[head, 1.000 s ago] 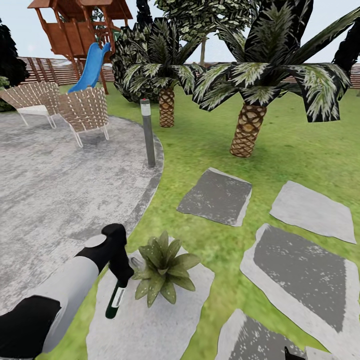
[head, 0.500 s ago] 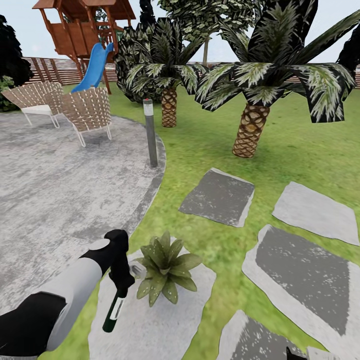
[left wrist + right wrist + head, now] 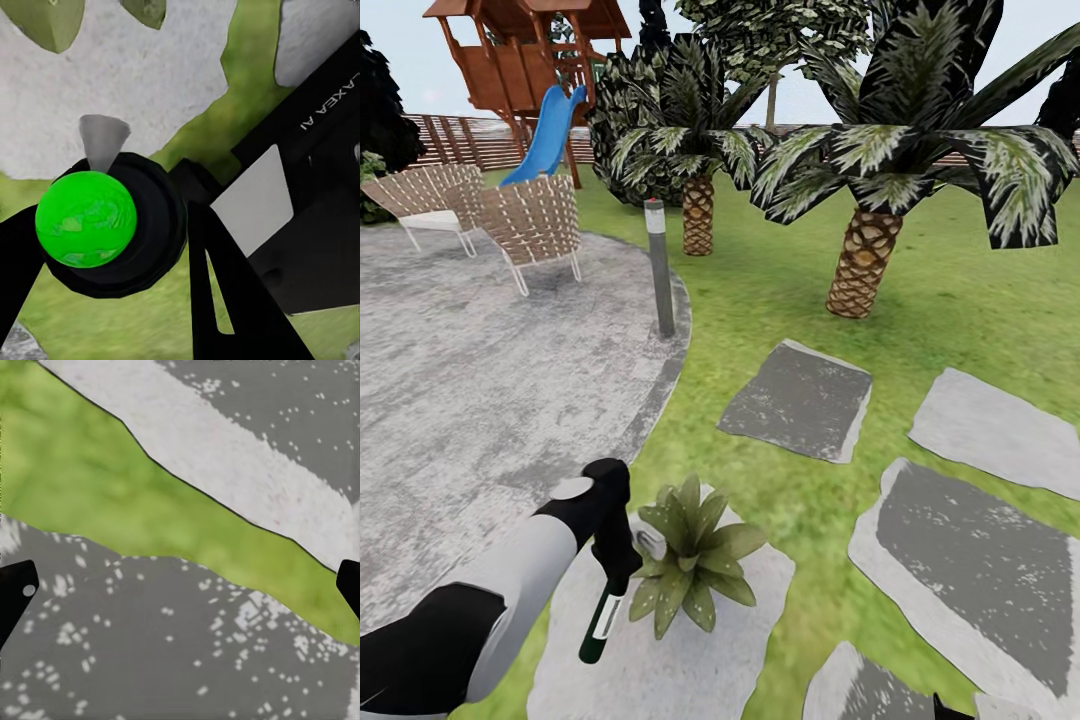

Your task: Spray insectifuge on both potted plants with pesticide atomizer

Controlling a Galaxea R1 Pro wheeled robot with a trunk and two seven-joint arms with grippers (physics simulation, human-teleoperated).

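My left gripper [image 3: 617, 562] is shut on the pesticide atomizer [image 3: 600, 620], a slim dark bottle with a white label that hangs down from the fingers. In the left wrist view its round green end [image 3: 86, 219] faces the camera between the black fingers [image 3: 225, 300]. One potted plant [image 3: 692, 560], a rosette of broad green leaves, stands on a pale stepping stone [image 3: 660, 670] right beside the gripper. The bottle's top is close to its leaves. The second potted plant is out of view. My right gripper [image 3: 180, 589] is open above stones and a strip of grass.
A round grey patio [image 3: 480, 400] lies to the left, with a grey lamp post [image 3: 658, 265] at its edge and two woven chairs [image 3: 530, 225] behind. Two palms [image 3: 865, 255] stand on the lawn ahead. More stepping stones [image 3: 960, 560] lie to the right.
The left gripper with the atomizer has edged slightly right, closer to the plant's leaves. The whole head view has also shifted a little.
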